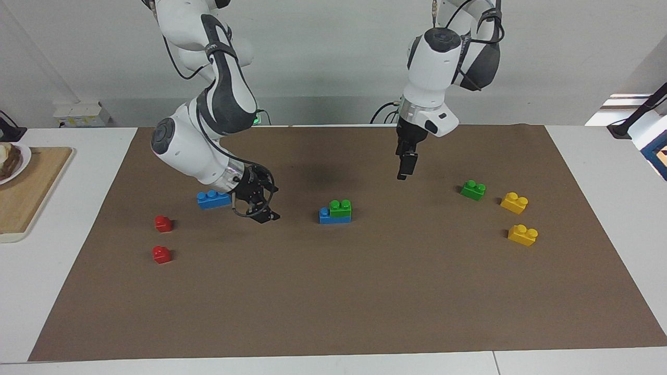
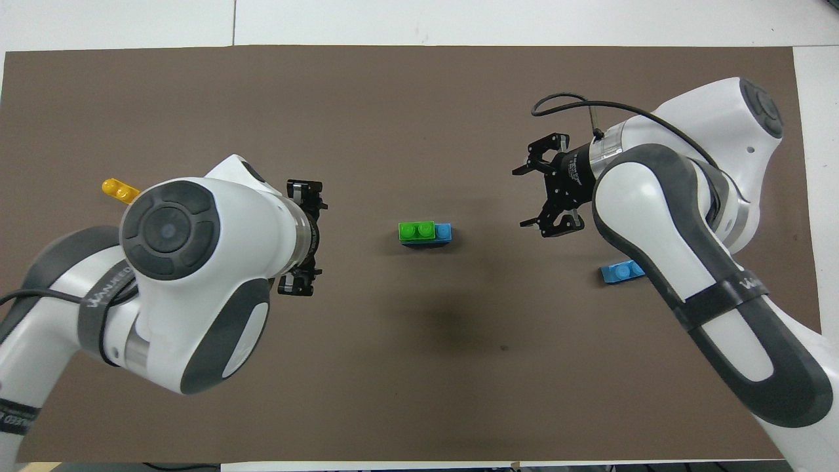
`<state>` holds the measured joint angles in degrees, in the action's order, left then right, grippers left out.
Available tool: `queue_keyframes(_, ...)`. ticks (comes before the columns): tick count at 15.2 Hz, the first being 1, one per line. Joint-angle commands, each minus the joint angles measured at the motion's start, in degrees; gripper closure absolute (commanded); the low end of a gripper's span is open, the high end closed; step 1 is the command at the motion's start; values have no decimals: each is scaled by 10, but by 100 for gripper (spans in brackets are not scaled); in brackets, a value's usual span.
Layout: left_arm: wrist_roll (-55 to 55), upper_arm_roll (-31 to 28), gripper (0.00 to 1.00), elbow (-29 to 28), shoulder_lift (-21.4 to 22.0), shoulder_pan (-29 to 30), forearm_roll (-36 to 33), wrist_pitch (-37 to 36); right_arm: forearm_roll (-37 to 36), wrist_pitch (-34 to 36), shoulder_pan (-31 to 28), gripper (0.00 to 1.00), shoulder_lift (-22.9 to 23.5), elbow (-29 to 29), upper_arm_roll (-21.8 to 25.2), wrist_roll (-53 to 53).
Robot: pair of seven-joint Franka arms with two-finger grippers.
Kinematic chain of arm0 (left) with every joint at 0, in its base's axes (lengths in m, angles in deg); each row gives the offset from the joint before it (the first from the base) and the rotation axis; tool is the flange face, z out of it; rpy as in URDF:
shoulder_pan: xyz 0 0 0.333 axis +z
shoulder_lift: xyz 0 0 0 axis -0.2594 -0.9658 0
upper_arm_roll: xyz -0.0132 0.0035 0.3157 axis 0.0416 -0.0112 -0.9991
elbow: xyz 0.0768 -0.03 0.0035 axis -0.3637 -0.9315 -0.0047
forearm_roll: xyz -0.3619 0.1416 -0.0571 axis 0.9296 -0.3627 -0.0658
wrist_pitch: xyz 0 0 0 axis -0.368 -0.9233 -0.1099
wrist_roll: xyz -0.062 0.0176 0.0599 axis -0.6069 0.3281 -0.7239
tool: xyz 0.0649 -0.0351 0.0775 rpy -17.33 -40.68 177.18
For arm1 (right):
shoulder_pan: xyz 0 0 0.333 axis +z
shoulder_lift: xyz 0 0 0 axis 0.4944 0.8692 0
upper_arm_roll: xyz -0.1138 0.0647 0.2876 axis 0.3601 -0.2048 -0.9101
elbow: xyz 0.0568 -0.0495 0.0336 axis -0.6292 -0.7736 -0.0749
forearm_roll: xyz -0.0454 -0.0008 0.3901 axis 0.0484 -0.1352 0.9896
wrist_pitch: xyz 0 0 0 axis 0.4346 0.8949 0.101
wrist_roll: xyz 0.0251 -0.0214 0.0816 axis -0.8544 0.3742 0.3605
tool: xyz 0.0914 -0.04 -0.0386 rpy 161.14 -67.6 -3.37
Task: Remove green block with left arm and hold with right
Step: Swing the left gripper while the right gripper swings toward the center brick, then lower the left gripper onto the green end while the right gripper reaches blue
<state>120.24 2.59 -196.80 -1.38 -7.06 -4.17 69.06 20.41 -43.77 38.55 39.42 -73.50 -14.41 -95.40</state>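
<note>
Facing view only: loose green twin [image 1: 473, 190], red bricks [image 1: 162, 223].

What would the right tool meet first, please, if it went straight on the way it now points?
Probably the blue block carrying the green block: the open right tool points toward that stack with bare mat between them, though its height is unclear.

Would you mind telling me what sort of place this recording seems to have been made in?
Most likely a robotics lab bench. Two white arms stand at a white table against a bare wall, a brown mat marks the work area, and toy bricks lie on it, such as the green block stacked on a blue brick.
</note>
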Motion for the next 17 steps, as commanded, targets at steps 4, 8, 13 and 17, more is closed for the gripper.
queue_keyframes(4, 112, -9, 0, 32, -63, -48, 10, 35, 25, -57, 39, 10, 20, -25, 0, -12)
queue_keyframes(8, 163, -10, 0, 82, -117, -64, 9, 39, 26, -85, 58, 10, 39, -28, 0, -13)
queue_keyframes(13, 189, -10, 0, 104, -151, -65, 3, 52, 26, -120, 84, 9, 49, -28, 0, -29)
queue_keyframes(17, 207, -11, 0, 123, -195, -75, -9, 58, 26, -152, 101, 9, 65, -30, 0, -30)
